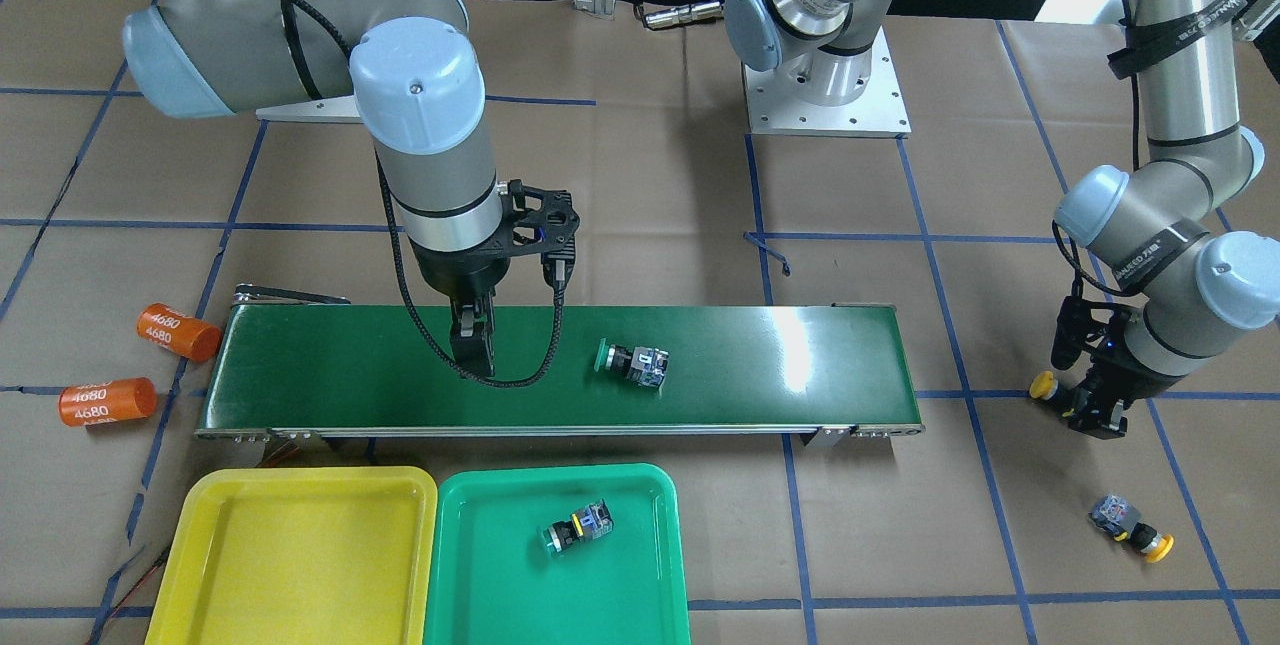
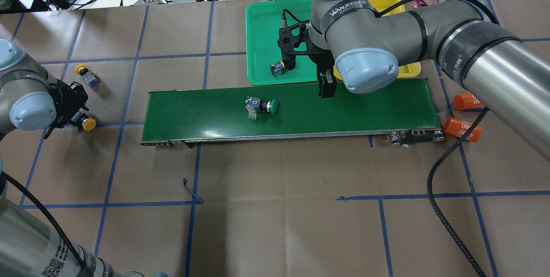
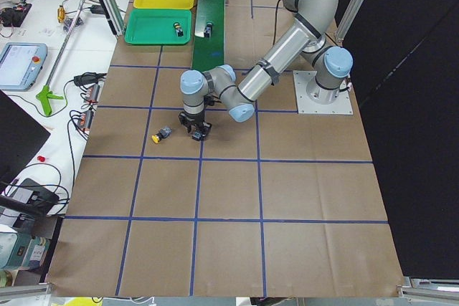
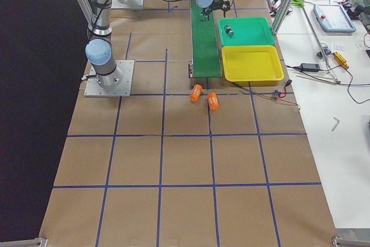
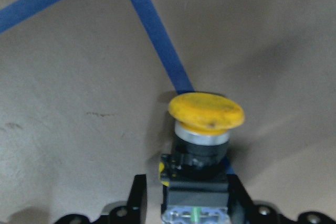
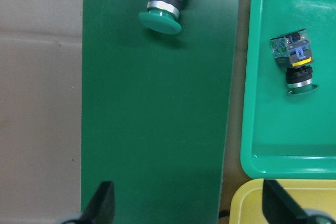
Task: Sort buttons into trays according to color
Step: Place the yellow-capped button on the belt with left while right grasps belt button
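Right claw (image 1: 474, 357) spread over belt (image 1: 750, 375) edge; left claw (image 1: 1080, 405) closing on yellow button (image 5: 206, 111)

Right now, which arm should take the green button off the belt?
Right. The right gripper hangs open over the conveyor belt near the green button and green tray; the left gripper is far off, straddling a yellow button.

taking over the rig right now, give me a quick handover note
Grippers: left gripper closing on a yellow-capped push-button; right gripper open, empty, above the dark green conveyor belt.
Done: one green-capped push-button lies in the green plastic tray.
To do: the belt's green-capped button to that tray; the button between the left gripper's fingers and the loose yellow-capped button to the empty yellow plastic tray.
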